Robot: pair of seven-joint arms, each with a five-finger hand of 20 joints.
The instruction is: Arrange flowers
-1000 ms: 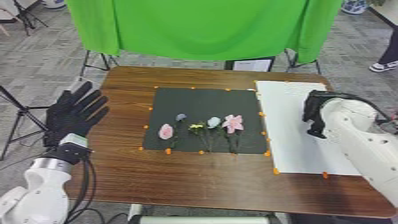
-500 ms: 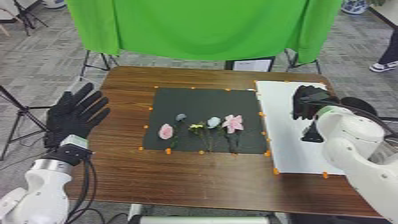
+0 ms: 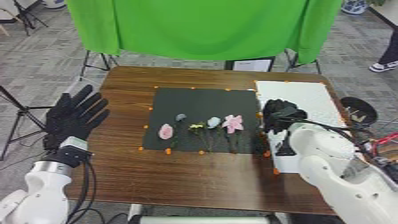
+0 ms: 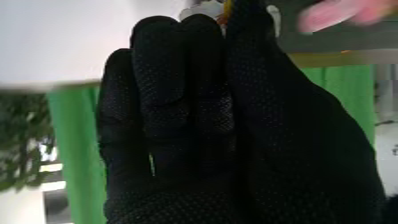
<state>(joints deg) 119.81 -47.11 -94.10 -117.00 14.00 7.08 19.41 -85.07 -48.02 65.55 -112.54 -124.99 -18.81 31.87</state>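
"Flowers, head view?"

"Centre, on black mat. Left hand, left of frame: fingers spread, released. Right hand, right of centre."

"Right wrist view?"

"Fingers pressed together, shut; pink petals beyond, blurred."

Left of the mat, the left arm is white and rounded, with a silvery band and a black collar near the wrist. A small pale box sits there, and a black cable runs beside the arm. The left hand wears black fabric. Right of the mat, the right arm is white too, with bulging joints and black cables. The right hand is black-gloved, the fabric finely dotted.
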